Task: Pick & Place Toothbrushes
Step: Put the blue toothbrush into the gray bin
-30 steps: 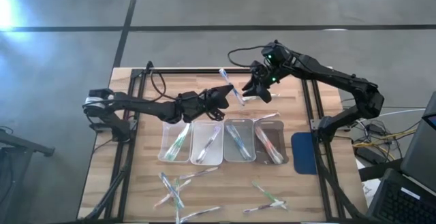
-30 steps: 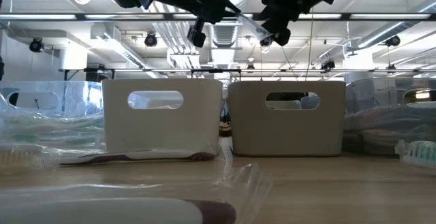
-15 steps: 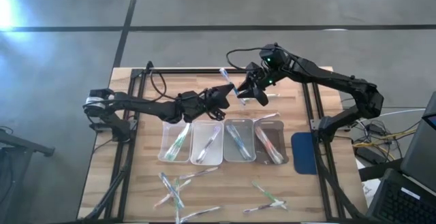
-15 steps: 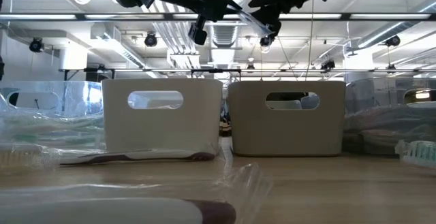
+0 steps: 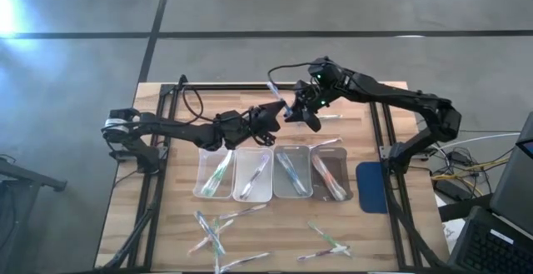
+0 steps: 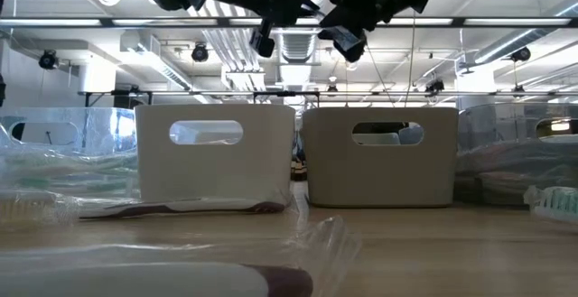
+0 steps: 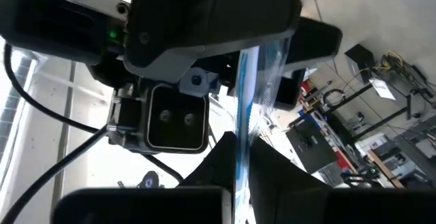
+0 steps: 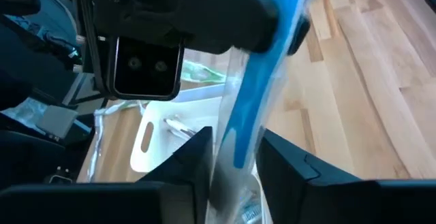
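Note:
A blue toothbrush (image 5: 275, 97) in clear wrapping hangs high over the table's far middle, with my left gripper (image 5: 277, 114) shut on it. My right gripper (image 5: 293, 112) has come up against it from the right. Its fingers stand close on either side of the wrapped toothbrush (image 8: 253, 94), with a gap still between them. Four trays (image 5: 236, 192) in a row below hold more toothbrushes. Several loose toothbrushes (image 5: 215, 231) lie near the table's front edge. My left gripper pinches the toothbrush's handle (image 7: 238, 139) between its two fingers, coming about level from the table's left. The toothbrush is lifted clear and runs on past the fingertips, slanting toward the far side. My right gripper: I cannot tell whether its fingers (image 8: 197, 159) touch the wrapping (image 8: 231, 157) between them.
A blue pad (image 5: 372, 187) lies right of the trays. More loose toothbrushes (image 5: 326, 242) lie at the front right. A dark frame (image 5: 158, 182) edges the table. In the low view the two white bins (image 6: 217, 157) stand well below both grippers.
My right gripper has moved toward the table's left and slightly down, up to the toothbrush in my left gripper. The toothbrush has stayed where it was.

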You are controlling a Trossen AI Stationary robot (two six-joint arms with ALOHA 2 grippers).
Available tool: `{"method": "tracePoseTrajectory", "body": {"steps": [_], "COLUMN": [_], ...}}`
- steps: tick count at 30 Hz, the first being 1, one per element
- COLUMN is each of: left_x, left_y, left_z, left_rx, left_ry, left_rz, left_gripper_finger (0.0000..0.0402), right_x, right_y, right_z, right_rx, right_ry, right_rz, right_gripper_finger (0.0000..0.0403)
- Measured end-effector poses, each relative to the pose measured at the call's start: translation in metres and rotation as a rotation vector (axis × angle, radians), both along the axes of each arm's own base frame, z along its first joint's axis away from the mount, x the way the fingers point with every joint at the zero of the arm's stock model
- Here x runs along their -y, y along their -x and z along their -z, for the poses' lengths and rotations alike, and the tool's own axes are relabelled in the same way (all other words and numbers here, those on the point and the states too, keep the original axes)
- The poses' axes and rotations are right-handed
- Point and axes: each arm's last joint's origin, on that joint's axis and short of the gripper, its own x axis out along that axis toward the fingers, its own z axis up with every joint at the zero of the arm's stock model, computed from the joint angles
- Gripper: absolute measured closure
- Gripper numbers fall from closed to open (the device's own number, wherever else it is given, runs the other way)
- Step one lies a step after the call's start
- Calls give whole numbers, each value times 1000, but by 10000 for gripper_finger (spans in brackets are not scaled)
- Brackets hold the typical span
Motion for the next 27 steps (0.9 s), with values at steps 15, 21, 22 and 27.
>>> {"method": "tracePoseTrajectory", "body": {"steps": [15, 21, 22, 27], "left_x": [1, 5, 6, 6], "left_y": [0, 0, 0, 3], "left_z": [2, 7, 8, 9], "left_rx": [20, 107, 136, 402], "left_ry": [65, 250, 294, 658], "left_rz": [1, 39, 47, 30], "left_gripper_finger": [332, 295, 287, 239], "right_x": [3, 7, 7, 6], "right_y": [4, 19, 23, 43], "right_z": [-2, -14, -18, -33], "right_rx": [-2, 15, 23, 34], "right_ry": [18, 29, 34, 79], "right_rz": [-2, 30, 38, 86], "right_gripper_finger": [389, 387, 387, 390]}}
